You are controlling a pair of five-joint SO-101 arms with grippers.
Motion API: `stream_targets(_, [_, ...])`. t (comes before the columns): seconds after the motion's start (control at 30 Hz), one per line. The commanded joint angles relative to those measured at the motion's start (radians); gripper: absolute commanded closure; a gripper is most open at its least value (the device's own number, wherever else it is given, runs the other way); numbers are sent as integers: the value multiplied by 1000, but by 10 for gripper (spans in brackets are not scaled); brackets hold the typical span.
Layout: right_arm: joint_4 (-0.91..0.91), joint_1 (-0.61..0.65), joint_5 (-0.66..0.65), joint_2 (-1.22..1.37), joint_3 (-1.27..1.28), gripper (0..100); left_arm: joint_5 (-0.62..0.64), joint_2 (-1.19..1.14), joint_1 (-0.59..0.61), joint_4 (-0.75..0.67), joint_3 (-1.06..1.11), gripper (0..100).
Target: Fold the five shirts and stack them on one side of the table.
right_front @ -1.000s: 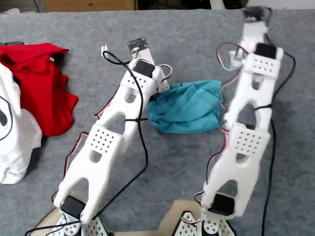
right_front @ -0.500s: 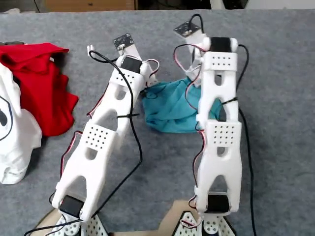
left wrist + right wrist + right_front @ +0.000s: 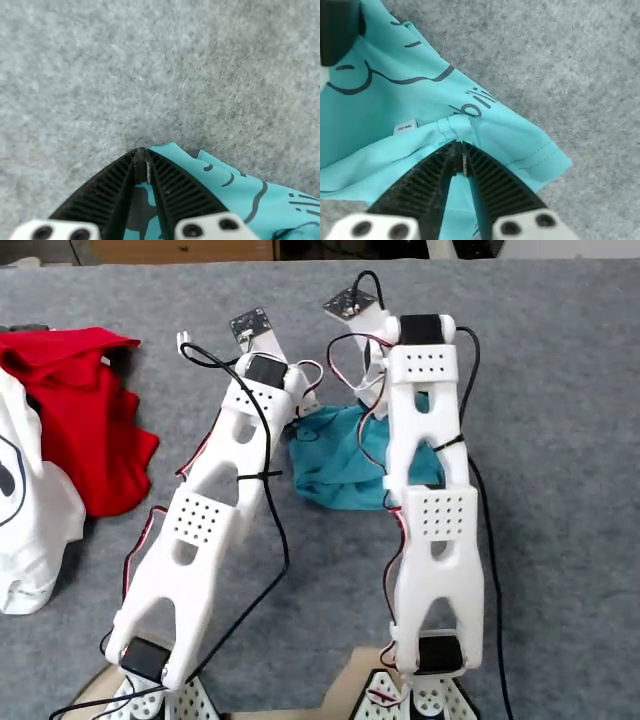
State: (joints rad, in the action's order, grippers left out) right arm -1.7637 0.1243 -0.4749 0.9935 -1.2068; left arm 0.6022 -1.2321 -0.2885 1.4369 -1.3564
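teal shirt, dark print | red shirt | white shirt | grey table

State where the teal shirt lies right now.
High view: the teal shirt lies bunched at the middle of the table, right of the red shirt, pinched by the left gripper.

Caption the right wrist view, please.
Right gripper shut and empty above the teal shirt on the grey table.

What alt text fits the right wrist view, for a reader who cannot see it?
The right gripper, shut, hovers empty over the teal shirt lying on the grey table. Its cloth shows dark printed lines and a small white label.
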Motion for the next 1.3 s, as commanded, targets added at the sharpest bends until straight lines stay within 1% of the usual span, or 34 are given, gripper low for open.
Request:
stream_targets(0.0, [-18, 15, -37, -91, -51, 994, -3, 15, 5, 3, -40, 981])
stream_targets(0.23, [-18, 25, -63, -90, -122, 994, -11, 15, -14, 48, -66, 981])
stream_targets(0.37, [-18, 27, -87, -96, -105, 994, -11, 4, -12, 94, -135, 981])
stream_targets(0.5, [-20, 22, -104, -97, -113, 994, -11, 4, -15, 97, -138, 980])
stream_targets(0.6, [-23, 10, -98, -145, -124, 994, -8, 16, -17, 133, -169, 977])
stream_targets(0.63, [-23, 5, -98, -173, -125, 994, -8, 24, -17, 164, -212, 964])
stream_targets(0.7, [-23, 2, -98, -237, -116, 994, -6, 36, -15, 252, -319, 907])
stream_targets(0.8, [-23, 4, -98, -323, -30, 994, -9, 85, -8, 308, -318, 817])
stream_targets(0.87, [-20, 12, -98, -358, 54, 994, -9, 133, 25, 324, -313, 798])
stream_targets(1.0, [18, 39, -84, -357, 203, 994, -9, 216, 153, 324, -290, 848])
stream_targets(1.1, [107, 48, -55, -323, 291, 994, -6, 229, 232, 324, -284, 939])
stream_targets(1.17, [157, 59, -37, -283, 329, 994, -12, 206, 252, 321, -284, 985])
stream_targets(1.27, [178, 74, -11, -220, 340, 994, -11, 107, 247, 281, -284, 977])
